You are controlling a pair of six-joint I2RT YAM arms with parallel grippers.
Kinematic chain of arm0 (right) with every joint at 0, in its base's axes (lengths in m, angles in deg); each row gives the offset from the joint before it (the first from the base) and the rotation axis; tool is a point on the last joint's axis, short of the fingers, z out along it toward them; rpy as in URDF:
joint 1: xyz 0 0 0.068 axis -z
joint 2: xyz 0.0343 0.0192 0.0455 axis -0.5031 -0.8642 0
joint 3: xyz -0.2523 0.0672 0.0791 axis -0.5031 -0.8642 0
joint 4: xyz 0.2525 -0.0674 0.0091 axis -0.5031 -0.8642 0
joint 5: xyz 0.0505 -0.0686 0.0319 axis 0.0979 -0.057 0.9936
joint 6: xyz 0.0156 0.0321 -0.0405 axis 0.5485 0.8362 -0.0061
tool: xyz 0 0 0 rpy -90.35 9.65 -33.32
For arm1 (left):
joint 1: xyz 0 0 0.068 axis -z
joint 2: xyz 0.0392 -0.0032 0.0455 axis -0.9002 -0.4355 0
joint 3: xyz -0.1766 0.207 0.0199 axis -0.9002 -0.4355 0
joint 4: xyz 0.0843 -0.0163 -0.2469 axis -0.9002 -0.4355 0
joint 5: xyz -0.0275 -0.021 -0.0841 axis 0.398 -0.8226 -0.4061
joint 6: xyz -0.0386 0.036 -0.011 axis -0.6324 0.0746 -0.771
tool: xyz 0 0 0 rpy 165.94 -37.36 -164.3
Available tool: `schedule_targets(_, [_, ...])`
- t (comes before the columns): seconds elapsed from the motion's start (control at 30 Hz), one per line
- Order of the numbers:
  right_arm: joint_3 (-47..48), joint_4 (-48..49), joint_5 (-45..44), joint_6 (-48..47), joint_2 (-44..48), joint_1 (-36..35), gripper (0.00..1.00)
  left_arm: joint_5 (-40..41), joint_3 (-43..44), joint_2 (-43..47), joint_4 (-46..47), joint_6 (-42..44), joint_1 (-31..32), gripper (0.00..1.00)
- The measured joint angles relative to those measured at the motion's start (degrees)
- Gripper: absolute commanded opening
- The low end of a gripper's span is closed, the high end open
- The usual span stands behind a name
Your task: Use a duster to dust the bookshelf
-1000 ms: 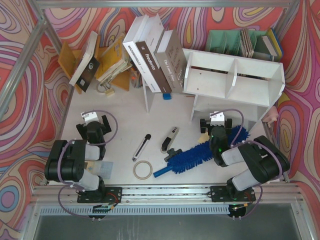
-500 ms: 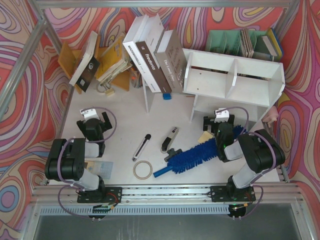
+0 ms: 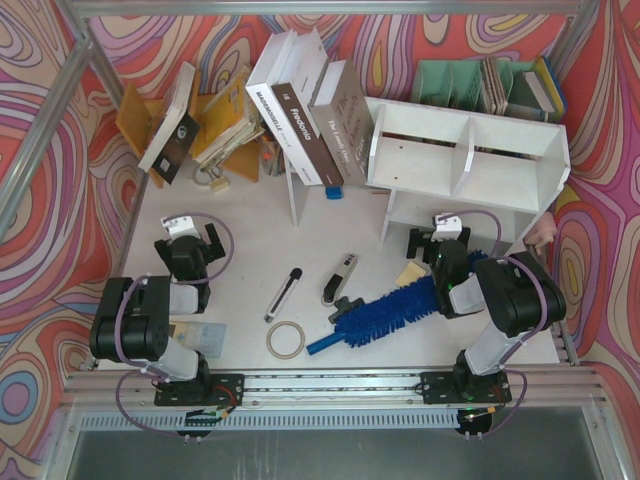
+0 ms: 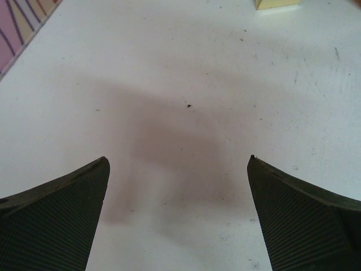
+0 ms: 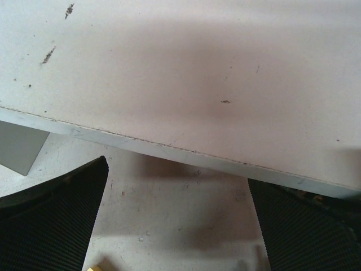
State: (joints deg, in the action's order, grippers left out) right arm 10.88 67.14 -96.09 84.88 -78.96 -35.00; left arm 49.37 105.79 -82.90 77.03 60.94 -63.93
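Right end effector (image 3: 432,243) is spread wide with nothing in it. Its wrist view shows both ribbed black fingers (image 5: 53,217) splayed at the bottom corners, looking at the scuffed white panel and lower edge of the white wooden bookshelf (image 3: 470,160) just ahead. So it's parked right at the foot of the shelf, pointing into the gap underneath.

Left end effector (image 3: 187,243) is the same: jaws apart, holding nothing, hovering over bare white counter (image 3: 250,230) on the left side. Looks like it's sitting out of the way.

The blue fluffy duster with the blue plastic handle (image 3: 385,310) lies flat on the counter, near-middle, handle toward the near edge and bristle head angled up to the right, tucked under or against the right arm. Can't tell if the arm is actually touching it. Nobody's gripping it, anyway.

That fits either the duster waiting to be picked up or the duster put back down after a wipe, and one look doesn't tell me which.

Around it: a small black marker pen (image 3: 283,293), a silver-and-black handheld gadget (image 3: 338,278), a pale tape ring (image 3: 285,340). Chunky hardback books (image 3: 300,105) lean at the far side, left of the shelf.
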Motion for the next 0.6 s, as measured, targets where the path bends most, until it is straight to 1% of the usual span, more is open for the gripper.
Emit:
schedule_targets(0.23, [0.15, -0.22, -0.33, 0.50, 0.00, 0.00, 0.99, -3.45, 2.32, -0.02, -2.51, 0.50, 0.00, 0.98])
schedule_targets(0.6, [0.15, -0.22, -0.39, 0.52, 0.00, 0.00, 0.99, -4.50, 2.45, -0.02, -3.91, 0.70, 0.00, 0.98])
